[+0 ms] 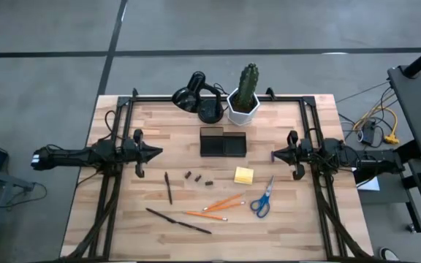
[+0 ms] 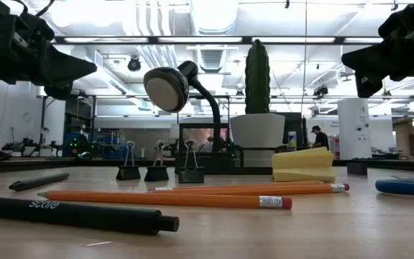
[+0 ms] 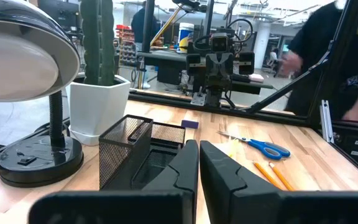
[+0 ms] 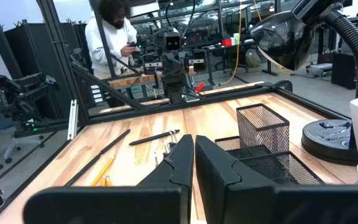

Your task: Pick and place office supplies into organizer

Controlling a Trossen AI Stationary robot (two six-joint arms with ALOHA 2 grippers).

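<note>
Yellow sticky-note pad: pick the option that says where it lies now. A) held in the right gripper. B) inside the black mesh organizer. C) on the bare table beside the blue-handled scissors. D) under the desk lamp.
C: the yellow sticky-note pad lies flat on the wooden table, just beside the blue-handled scissors, in front of the black mesh organizer and apart from it.

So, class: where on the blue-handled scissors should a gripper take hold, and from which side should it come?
Probably on the narrow silver blades just above the pivot of the scissors, coming straight down from above. They lie flat on the table, and the blue loops look too wide. The right gripper, with fingers closed, is the nearer one.
</note>
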